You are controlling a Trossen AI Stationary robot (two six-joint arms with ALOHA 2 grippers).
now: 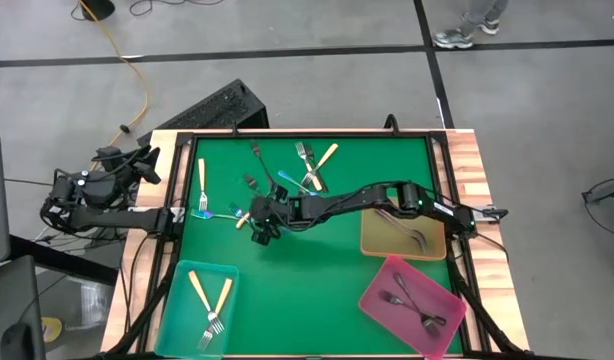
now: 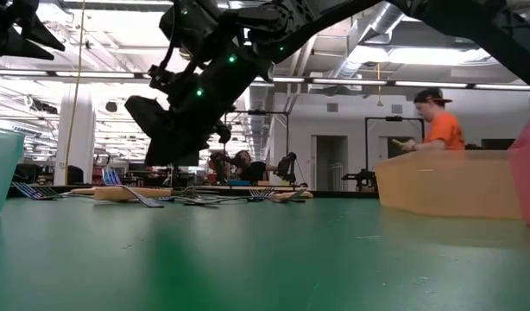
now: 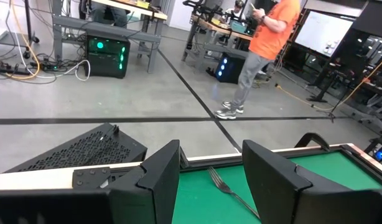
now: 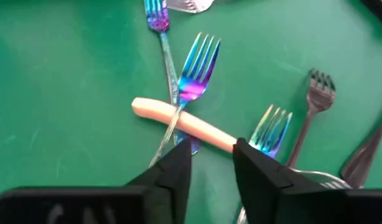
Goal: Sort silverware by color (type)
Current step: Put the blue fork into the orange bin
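Silverware lies loose on the green mat [image 1: 317, 270]: a cream-handled fork [image 4: 178, 118] crossed by iridescent forks [image 4: 197, 62], with a dark grey fork [image 4: 312, 106] beside them. More forks lie in a cluster [image 1: 309, 165] toward the far edge, and one cream-handled fork [image 1: 200, 175] lies at the far left. My right gripper [image 4: 213, 149] hangs open just above the cream handle, its fingers pointing slantwise down. My left gripper [image 3: 209, 162] is open and parked off the table's left edge [image 1: 142, 162].
A teal tray [image 1: 182, 330] at the near left holds two cream-handled forks. A tan tray [image 1: 377, 245] on the right and a pink tray [image 1: 377, 300] at the near right hold dark forks. A person in an orange shirt [image 2: 438, 130] stands beyond the table.
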